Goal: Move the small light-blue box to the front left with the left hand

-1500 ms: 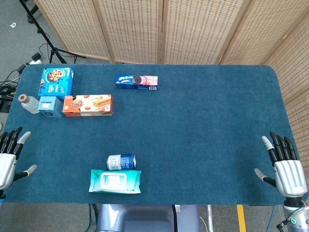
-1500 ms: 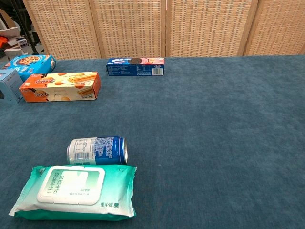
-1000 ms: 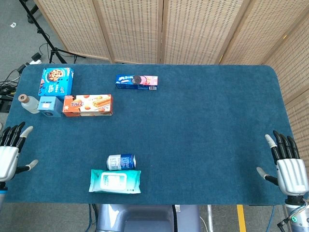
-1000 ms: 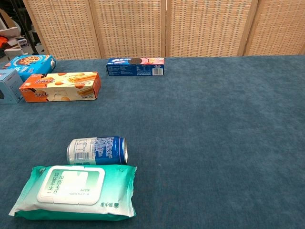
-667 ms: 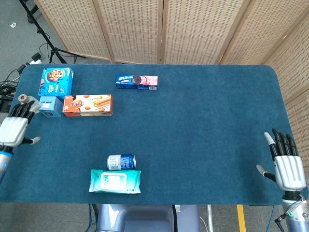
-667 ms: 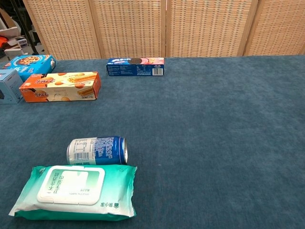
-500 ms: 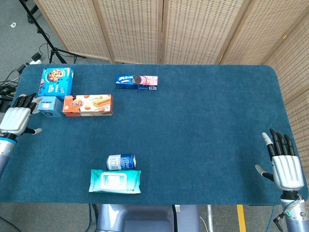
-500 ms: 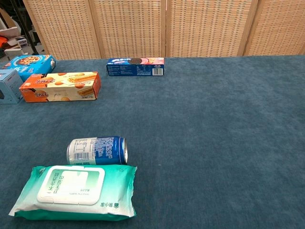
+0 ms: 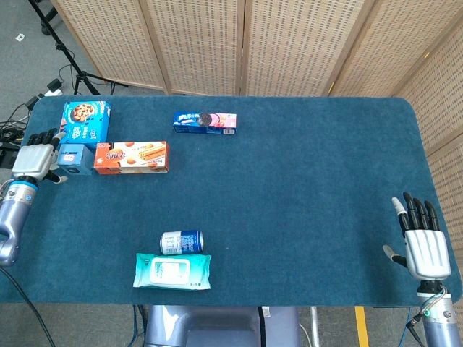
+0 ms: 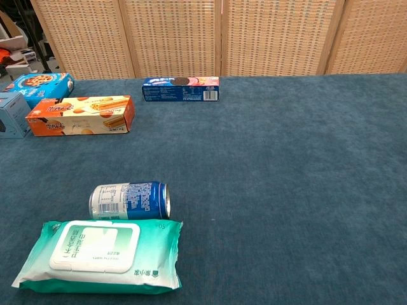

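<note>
The small light-blue box (image 9: 76, 160) stands near the table's left edge, between an orange biscuit box and my left hand; it also shows at the left border of the chest view as the light-blue box (image 10: 11, 115). My left hand (image 9: 35, 160) hovers just left of it, fingers spread, holding nothing, and it covers a small bottle that stood there. My right hand (image 9: 424, 249) is at the front right corner, fingers straight and apart, empty. Neither hand shows in the chest view.
An orange biscuit box (image 9: 132, 157) lies right of the light-blue box, a blue cookie box (image 9: 85, 121) behind it. A blue-pink cookie pack (image 9: 205, 122) lies further back. A can (image 9: 181, 242) on its side and a teal wipes pack (image 9: 173, 271) lie at the front left.
My left hand has travelled from the front left edge back along the table's left side to beside the light-blue box. The right hand has barely shifted.
</note>
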Motion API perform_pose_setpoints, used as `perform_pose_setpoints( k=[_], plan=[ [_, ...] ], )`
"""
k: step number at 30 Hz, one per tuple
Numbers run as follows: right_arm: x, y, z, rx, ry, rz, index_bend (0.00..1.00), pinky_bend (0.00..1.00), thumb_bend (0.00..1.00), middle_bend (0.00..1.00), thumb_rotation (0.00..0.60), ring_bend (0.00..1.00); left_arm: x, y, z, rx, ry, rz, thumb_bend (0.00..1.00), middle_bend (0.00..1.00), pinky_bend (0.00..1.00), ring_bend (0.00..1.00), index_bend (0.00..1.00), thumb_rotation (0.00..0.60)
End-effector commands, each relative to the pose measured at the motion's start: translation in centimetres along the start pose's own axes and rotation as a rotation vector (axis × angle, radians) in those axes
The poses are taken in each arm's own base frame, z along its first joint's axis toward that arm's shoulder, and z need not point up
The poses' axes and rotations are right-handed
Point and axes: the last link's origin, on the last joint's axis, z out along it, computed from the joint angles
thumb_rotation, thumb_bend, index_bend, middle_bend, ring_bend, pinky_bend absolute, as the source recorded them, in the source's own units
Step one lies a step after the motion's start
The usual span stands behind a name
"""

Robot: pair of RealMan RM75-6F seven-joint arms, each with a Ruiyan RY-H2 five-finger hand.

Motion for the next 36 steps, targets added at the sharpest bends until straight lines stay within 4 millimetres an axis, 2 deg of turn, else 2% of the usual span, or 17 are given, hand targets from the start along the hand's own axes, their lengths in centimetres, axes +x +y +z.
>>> perform_pose_setpoints(
  k=[1, 7, 11, 13, 15, 25, 30, 36],
  plan=[
    [-0.1, 0.1, 0.2, -0.010, 0.000, -0.003, 0.00, 0.00, 0.00, 0.00, 0.600, 0.00, -0.6, 1.0, 1.1, 0.022, -0.030, -0.017, 0.00, 0.00, 0.00, 0.00, 0.00, 0.600],
    [-0.3, 0.4, 0.4, -0.027, -0.007, -0.010, 0.00, 0.00, 0.00, 0.00, 0.600, 0.00, -1.1, 0.6, 1.5, 0.075, -0.051, -0.059, 0.01, 0.00, 0.01, 0.00, 0.00, 0.600],
    [-0.4, 0.4, 0.5, -0.031, -0.013, -0.007, 0.00, 0.00, 0.00, 0.00, 0.600, 0.00, -1.4, 0.8, 1.7, 0.080, -0.061, -0.053, 0.03, 0.01, 0.09, 0.02, 0.00, 0.600],
    [-0.4, 0.4, 0.5, -0.030, -0.012, -0.006, 0.00, 0.00, 0.00, 0.00, 0.600, 0.00, -1.4, 1.1, 1.8, 0.073, -0.051, -0.047, 0.05, 0.07, 0.15, 0.09, 0.03, 0.600],
    [-0.3, 0.4, 0.5, -0.029, -0.010, -0.005, 0.00, 0.00, 0.00, 0.00, 0.600, 0.00, -1.1, 1.3, 2.0, 0.069, -0.036, -0.043, 0.08, 0.16, 0.20, 0.17, 0.11, 0.600],
    [-0.1, 0.5, 0.5, -0.032, -0.005, 0.000, 0.00, 0.00, 0.00, 0.00, 0.600, 0.00, -0.8, 3.3, 2.7, 0.042, -0.009, -0.039, 0.16, 0.37, 0.33, 0.35, 0.30, 0.600],
    [0.0, 0.6, 0.4, -0.034, 0.000, 0.003, 0.00, 0.00, 0.00, 0.00, 0.600, 0.00, -0.6, 3.3, 2.6, 0.038, 0.015, -0.054, 0.20, 0.58, 0.48, 0.55, 0.44, 0.600],
    [0.1, 0.4, 0.2, -0.027, -0.001, 0.007, 0.00, 0.00, 0.00, 0.00, 0.600, 0.00, 1.8, 2.4, 1.5, -0.042, 0.140, -0.095, 0.22, 0.62, 0.50, 0.58, 0.50, 0.600]
  ],
)
